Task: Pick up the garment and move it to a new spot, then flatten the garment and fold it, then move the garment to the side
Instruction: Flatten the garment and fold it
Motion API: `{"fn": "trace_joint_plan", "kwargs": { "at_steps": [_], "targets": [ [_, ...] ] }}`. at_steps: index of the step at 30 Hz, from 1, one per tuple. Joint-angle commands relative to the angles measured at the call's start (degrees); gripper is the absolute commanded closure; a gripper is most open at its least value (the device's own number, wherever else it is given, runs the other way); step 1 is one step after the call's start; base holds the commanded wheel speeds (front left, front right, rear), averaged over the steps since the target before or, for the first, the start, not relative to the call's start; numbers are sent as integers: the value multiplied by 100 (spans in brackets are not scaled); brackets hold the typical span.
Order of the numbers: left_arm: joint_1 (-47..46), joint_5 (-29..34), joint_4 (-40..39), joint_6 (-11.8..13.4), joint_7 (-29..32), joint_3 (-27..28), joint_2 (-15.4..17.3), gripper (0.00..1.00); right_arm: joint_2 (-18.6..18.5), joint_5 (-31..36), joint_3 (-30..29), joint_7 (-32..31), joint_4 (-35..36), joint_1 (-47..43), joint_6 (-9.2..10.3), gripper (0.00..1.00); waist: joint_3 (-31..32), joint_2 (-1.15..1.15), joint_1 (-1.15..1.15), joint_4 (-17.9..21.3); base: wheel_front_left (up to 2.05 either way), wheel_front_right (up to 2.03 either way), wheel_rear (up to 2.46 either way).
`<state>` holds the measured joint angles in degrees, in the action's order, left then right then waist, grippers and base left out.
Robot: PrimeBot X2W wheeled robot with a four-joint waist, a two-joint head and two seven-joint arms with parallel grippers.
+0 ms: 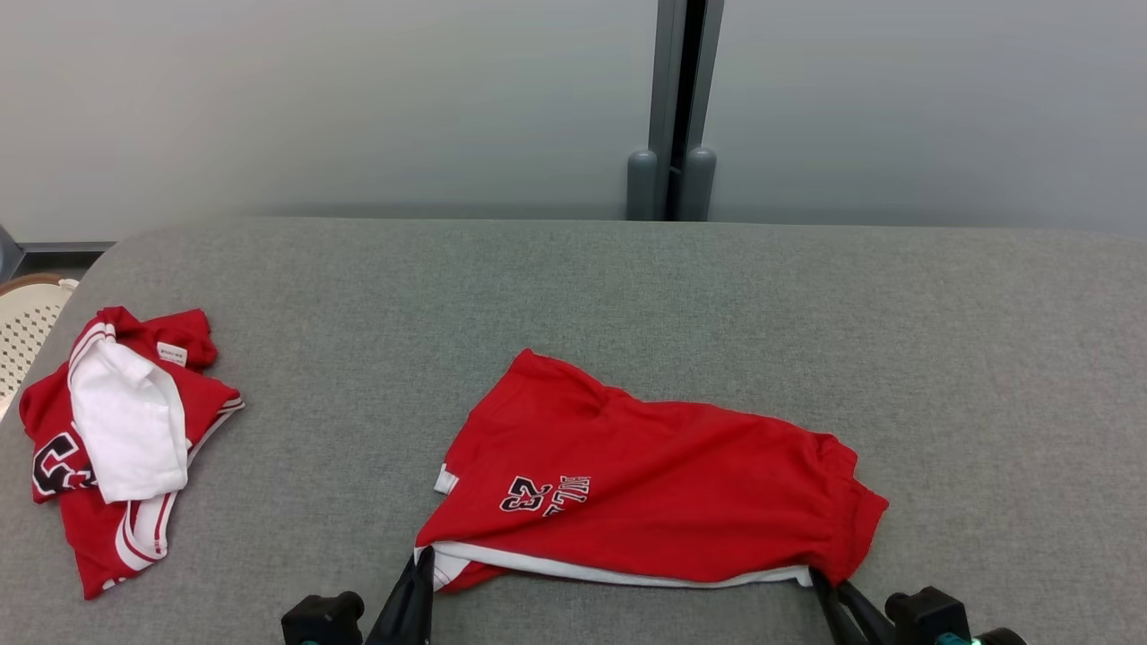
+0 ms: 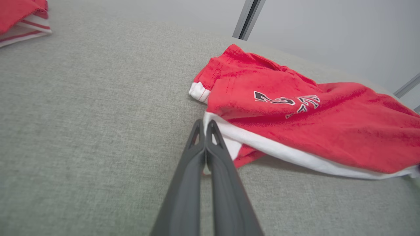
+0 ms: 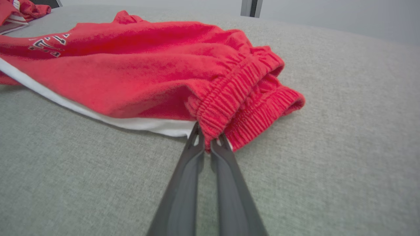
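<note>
The garment (image 1: 645, 475), a pair of red shorts with a white side stripe and a dark number print, lies across the middle of the grey padded table (image 1: 573, 287). My left gripper (image 1: 423, 557) is shut on the garment's near-left hem corner (image 2: 210, 126). At the near-right corner my right gripper (image 1: 821, 578) is shut on the elastic waistband (image 3: 213, 131). Both near corners are lifted slightly off the surface, and the white stripe (image 3: 98, 116) runs between the two grippers.
A second red and white garment (image 1: 116, 439) lies crumpled at the table's left edge, and its edge shows in the left wrist view (image 2: 19, 19). A white perforated basket (image 1: 22, 327) stands beyond the left edge. A grey wall with a post (image 1: 672, 107) is behind.
</note>
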<state>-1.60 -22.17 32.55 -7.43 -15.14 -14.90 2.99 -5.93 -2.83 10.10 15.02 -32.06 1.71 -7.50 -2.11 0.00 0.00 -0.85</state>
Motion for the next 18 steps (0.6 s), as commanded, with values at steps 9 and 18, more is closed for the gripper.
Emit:
{"fn": "trace_joint_plan", "kwargs": {
  "at_steps": [9, 18],
  "targets": [
    [-540, -108, -1003, -8, -2, 25, 71, 100, -112, -734, -34, 22, 1307, 309, 1, 100, 211, 0, 0, 41, 0, 0, 0],
    [-1785, -113, -2028, -8, -1, -173, 843, 100, -558, -1838, 155, 22, 2392, 1286, 1, 100, 347, 0, 0, 73, 0, 0, 0]
  ]
}}
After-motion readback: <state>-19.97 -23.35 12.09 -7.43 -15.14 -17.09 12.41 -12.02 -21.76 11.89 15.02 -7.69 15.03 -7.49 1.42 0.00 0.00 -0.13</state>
